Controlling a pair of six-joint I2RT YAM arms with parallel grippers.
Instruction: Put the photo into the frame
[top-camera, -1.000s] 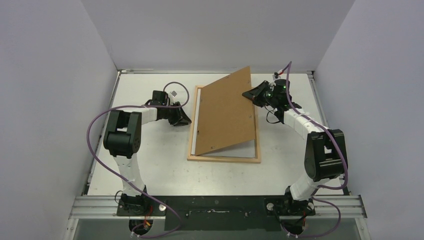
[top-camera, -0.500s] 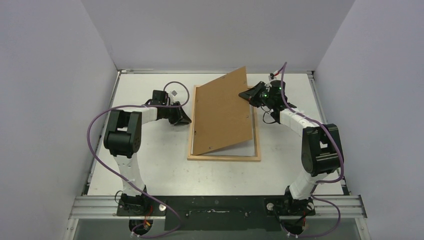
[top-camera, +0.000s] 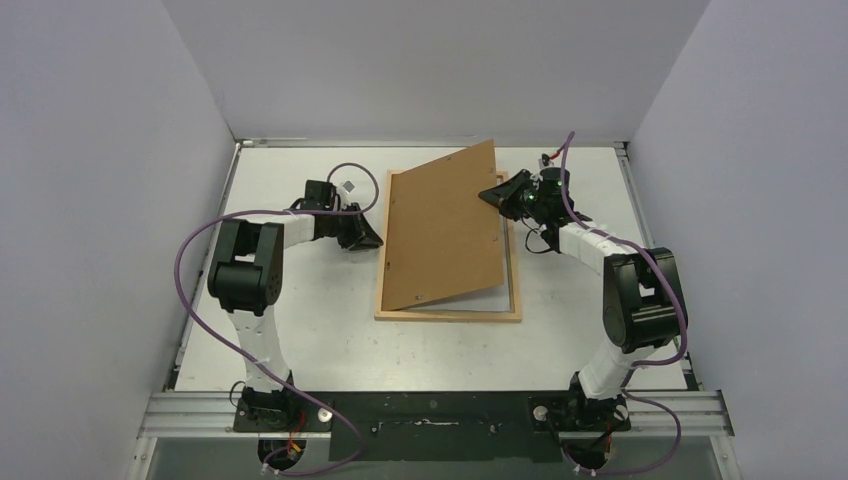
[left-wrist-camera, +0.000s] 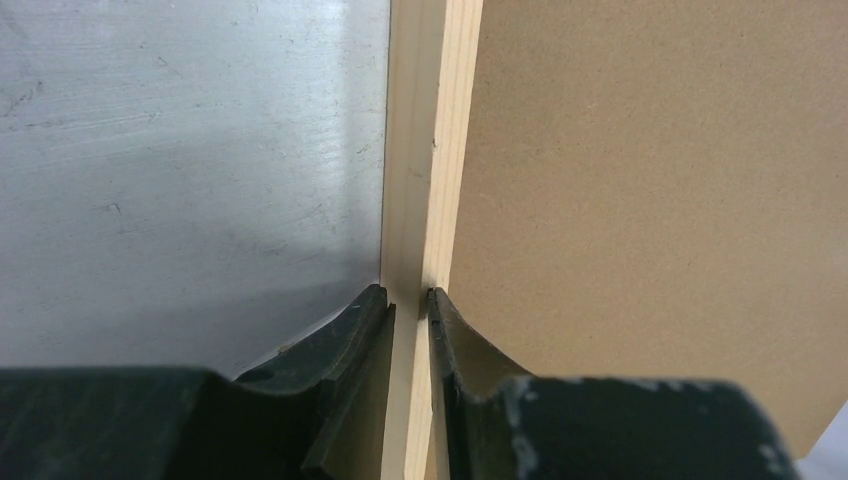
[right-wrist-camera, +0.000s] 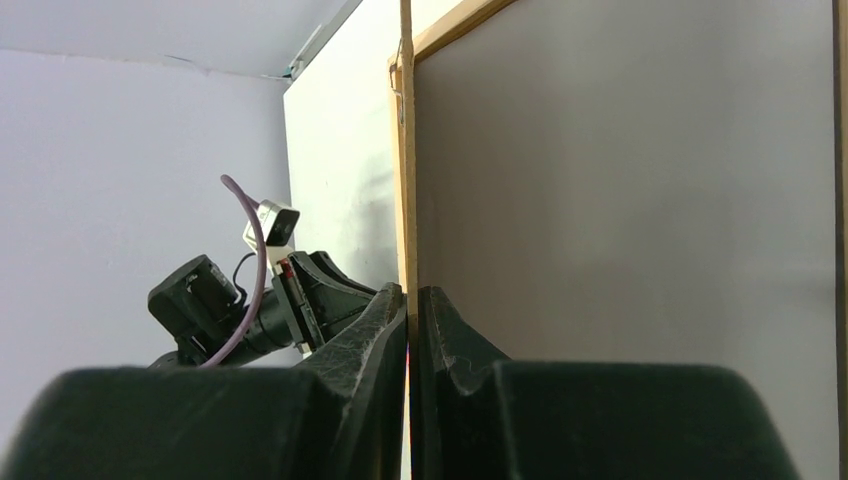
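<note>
- In the top view, most of the frame (top-camera: 450, 316) is covered by the tilted backing board (top-camera: 445, 235).
- The photo is almost wholly hidden under that board; a pale strip (top-camera: 511, 282) beside it is possibly its back.
- In the left wrist view, the frame's rail is cut off at top and bottom.

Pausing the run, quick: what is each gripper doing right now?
Left gripper: fingers closed on the frame, at its left rail.
Right gripper: fingers closed on the backing board edge, holding it tilted.
</note>
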